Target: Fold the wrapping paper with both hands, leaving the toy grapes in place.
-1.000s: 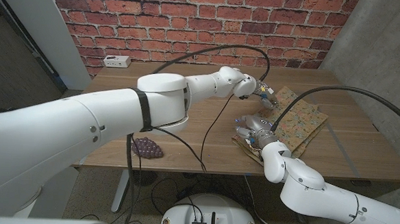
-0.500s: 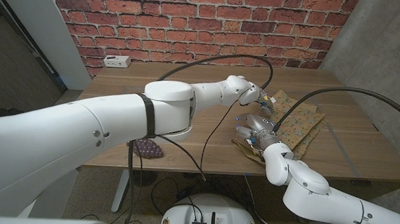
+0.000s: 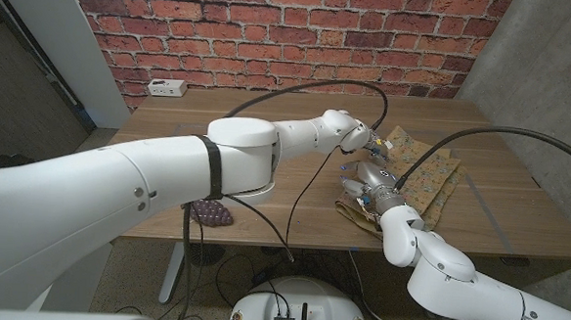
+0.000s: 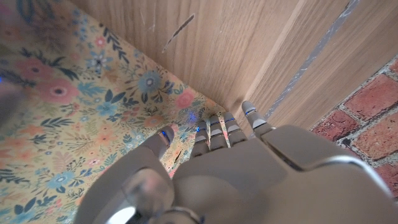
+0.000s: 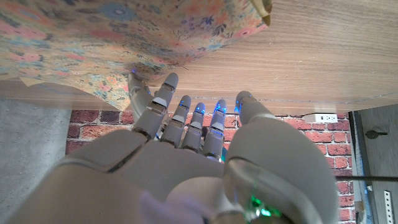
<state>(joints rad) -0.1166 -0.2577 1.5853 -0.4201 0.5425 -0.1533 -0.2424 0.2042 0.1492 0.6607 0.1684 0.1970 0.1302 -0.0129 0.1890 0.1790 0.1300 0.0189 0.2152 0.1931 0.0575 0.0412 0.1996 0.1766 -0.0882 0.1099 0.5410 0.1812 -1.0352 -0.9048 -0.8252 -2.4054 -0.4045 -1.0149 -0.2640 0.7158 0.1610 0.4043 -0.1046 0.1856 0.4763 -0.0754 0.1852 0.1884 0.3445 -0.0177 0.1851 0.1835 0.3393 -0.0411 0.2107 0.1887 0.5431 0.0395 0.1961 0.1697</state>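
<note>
While folding, keep the floral wrapping paper (image 3: 423, 179) pinned low against the desk (image 3: 264, 193) and carry the raised edge over evenly, so the crease runs straight. Move both hands together; avoid tugging one corner ahead of the other. Leave the toy grapes (image 3: 208, 213) alone: purple cluster at the desk's near edge, well apart from the paper, on its left side.

Left hand (image 3: 375, 138) at the paper's far left corner, arm stretched long across the desk, fingers (image 4: 214, 134) pointing down onto the printed sheet with tips touching it; hand open, not pinched on the paper's edge.

Right hand (image 3: 365, 184) at the paper's near left edge, forearm rising steeply from below the desk. Fingers (image 5: 186, 121) close side by side, reaching toward the paper's lifted edge, tips at or just under it; cannot tell whether clamped on the sheet or merely touching.
</note>
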